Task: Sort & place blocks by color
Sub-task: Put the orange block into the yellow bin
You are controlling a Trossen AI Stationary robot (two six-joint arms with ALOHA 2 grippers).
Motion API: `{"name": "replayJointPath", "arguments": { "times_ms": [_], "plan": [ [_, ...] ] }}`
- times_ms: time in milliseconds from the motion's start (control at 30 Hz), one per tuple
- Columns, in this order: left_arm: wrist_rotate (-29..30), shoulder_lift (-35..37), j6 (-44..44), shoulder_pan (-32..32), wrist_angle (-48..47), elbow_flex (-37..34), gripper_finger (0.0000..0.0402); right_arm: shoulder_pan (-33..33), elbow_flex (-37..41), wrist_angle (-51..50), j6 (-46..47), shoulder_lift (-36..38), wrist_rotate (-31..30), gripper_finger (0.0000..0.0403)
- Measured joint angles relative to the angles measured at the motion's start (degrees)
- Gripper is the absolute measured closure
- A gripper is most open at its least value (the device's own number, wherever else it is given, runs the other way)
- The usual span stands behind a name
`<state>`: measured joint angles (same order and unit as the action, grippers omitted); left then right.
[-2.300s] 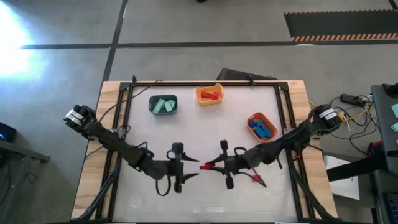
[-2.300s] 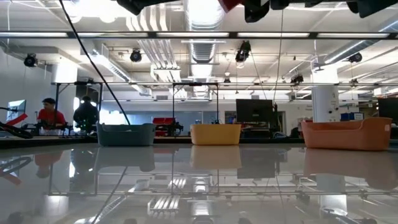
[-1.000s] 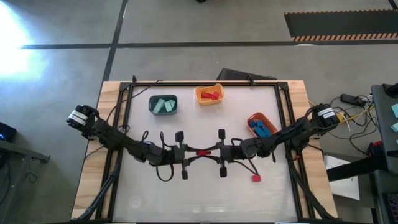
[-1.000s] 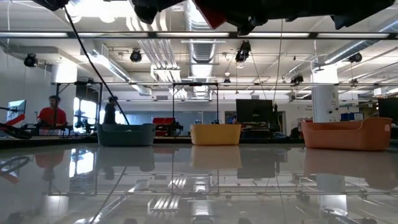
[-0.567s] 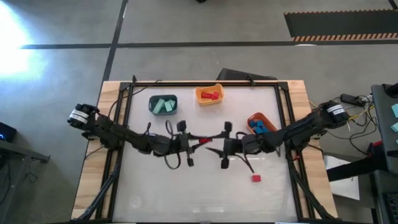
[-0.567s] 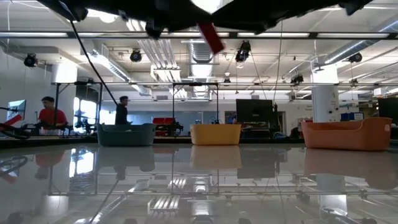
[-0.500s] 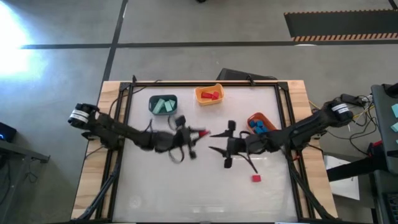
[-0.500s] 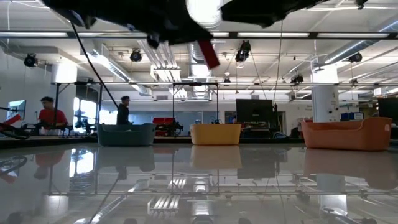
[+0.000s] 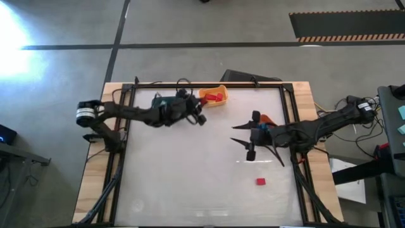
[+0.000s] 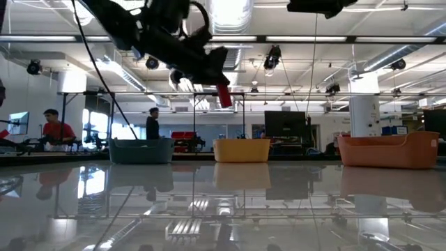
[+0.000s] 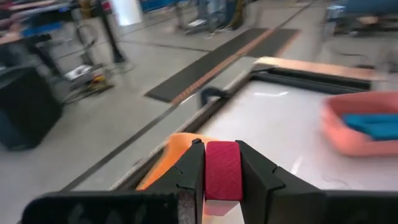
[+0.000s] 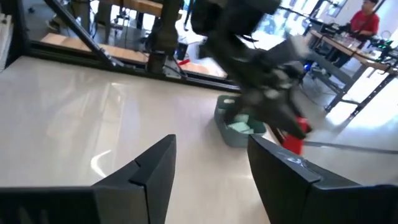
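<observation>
Two arms are over the table, and the left gripper (image 9: 201, 119) is the one at work: it sits in the upper middle of the high view, just left of the yellow-orange bin (image 9: 221, 90), and pinches a red block (image 11: 222, 170) between its fingers. The step in hand seems to be the carrying of this block to the bin of its color. The next move probably calls for a short reach to the right, until the block hangs over the bin's opening, and then a release; if the fingers open too early, the block may fall on the rim or outside.

That bin already holds red blocks (image 9: 216, 97). The dark teal bin (image 12: 231, 131), mostly hidden under the left arm from above, contains mint green blocks (image 12: 242, 127). The orange bin (image 11: 364, 132) holds blue blocks (image 11: 373, 124).

On the right of the frame, the right gripper (image 9: 250, 135) waits with its fingers spread wide and nothing between them. One more red block (image 9: 260, 182) lies alone on the table, lower right of center.
</observation>
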<state>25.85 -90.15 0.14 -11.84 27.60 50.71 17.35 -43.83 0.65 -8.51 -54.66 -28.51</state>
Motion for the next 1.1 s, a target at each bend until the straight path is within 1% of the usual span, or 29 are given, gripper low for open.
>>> {"name": "replayJointPath", "arguments": {
  "times_ms": [200, 333, 500, 633, 700, 833, 900, 1000, 1100],
  "plan": [
    [-1.82, -7.28, 0.19, -5.93, 0.58, 6.23, 0.0357, -0.03, 0.93, -0.62, -0.29, 0.55, -0.04, 0.0214],
    [-1.82, -12.97, 0.08, -8.84, -0.08, 9.94, 0.0357, 0.02, 1.28, -0.48, -0.5, 0.5, -0.02, 0.0215],
    [-1.63, -16.52, -1.49, -9.46, 0.14, 12.1, 0.0357, -0.02, 1.5, -0.43, -0.56, 0.69, -0.04, 0.0216],
    [-1.28, -17.24, -1.46, -9.49, 0.08, 12.03, 0.0353, -0.03, 1.59, -0.44, -1.33, 0.55, -0.04, 0.0216],
    [-1.12, -17.28, -1.49, -9.55, 0.03, 11.82, 0.0328, -0.03, 1.59, -0.23, -1.54, 0.48, -0.07, 0.0216],
    [-1.1, -17.28, -1.49, -9.48, -0.03, 11.79, 0.0256, -0.03, 1.59, -0.05, -1.55, 0.6, -0.07, 0.0216],
    [-1.1, -17.28, -1.46, -9.49, -0.05, 11.79, 0.0229, -0.03, 1.59, -0.05, -1.53, 0.64, -0.04, 0.0216],
    [-1.1, -17.28, -1.47, -9.47, -0.05, 11.77, 0.0203, -0.03, 1.59, -0.14, -1.37, 0.6, -0.07, 0.0216],
    [-1.08, -16.83, -1.45, -8.4, -0.64, 11.74, 0.0193, -0.03, 1.61, -0.42, -0.7, 0.53, -0.06, 0.0216]
  ]
}}
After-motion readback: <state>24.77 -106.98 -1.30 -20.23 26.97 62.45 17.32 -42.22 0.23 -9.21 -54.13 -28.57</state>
